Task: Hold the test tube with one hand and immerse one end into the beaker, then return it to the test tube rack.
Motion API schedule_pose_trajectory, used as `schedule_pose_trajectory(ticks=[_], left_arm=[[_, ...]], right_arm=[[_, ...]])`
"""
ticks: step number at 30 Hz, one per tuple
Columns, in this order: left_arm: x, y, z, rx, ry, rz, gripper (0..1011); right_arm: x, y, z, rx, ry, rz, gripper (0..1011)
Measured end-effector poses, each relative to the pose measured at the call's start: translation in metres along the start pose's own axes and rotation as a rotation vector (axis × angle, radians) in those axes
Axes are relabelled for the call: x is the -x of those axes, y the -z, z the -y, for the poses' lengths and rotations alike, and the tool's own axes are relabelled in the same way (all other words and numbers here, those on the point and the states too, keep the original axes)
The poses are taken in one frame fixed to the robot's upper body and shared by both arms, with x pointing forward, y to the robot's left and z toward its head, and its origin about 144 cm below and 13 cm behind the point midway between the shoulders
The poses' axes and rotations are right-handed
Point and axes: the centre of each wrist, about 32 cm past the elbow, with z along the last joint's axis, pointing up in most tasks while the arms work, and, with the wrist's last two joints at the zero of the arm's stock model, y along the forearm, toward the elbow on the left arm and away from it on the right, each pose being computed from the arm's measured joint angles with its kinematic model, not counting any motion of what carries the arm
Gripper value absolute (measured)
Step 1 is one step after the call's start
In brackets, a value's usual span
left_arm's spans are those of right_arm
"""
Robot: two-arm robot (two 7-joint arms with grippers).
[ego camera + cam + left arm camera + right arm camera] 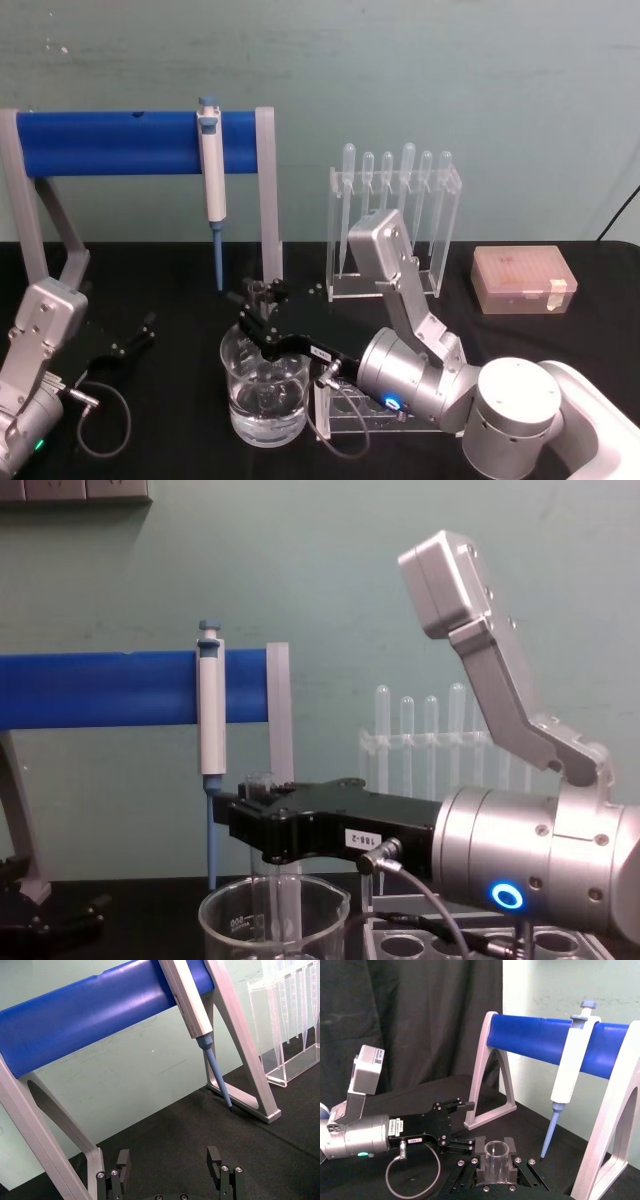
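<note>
Tube stands upright, pinched by right claw, lower end inside beaker. Left claw sits spread, well apart, low at left of surface.

We find bare surface between the left pincer and the beaker. The right pincer, clamping the tube, blocks the beaker's mouth; stand leg and micropipette crowd behind, rack just right.
</note>
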Motion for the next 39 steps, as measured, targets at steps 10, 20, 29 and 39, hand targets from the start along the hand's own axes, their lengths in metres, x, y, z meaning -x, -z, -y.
schedule_pose_trajectory(ticks=[10,20,29,39], left_arm=[[0.0000,0.0000,0.0000,0.000,0.000,0.000,1000],[0.0000,0.0001,0.0000,0.000,0.000,0.000,1000],[0.0000,0.0000,0.0000,0.000,0.000,0.000,1000],[0.0000,0.0000,0.0000,0.000,0.000,0.000,1000]], right_arm=[[-0.0017,-0.0032,0.0016,0.003,0.007,0.011,224],[-0.0015,-0.0032,0.0014,0.003,0.007,0.011,224],[-0.0014,-0.0033,0.0011,0.002,0.007,0.010,224],[-0.0016,-0.0034,0.0011,0.002,0.007,0.009,224]])
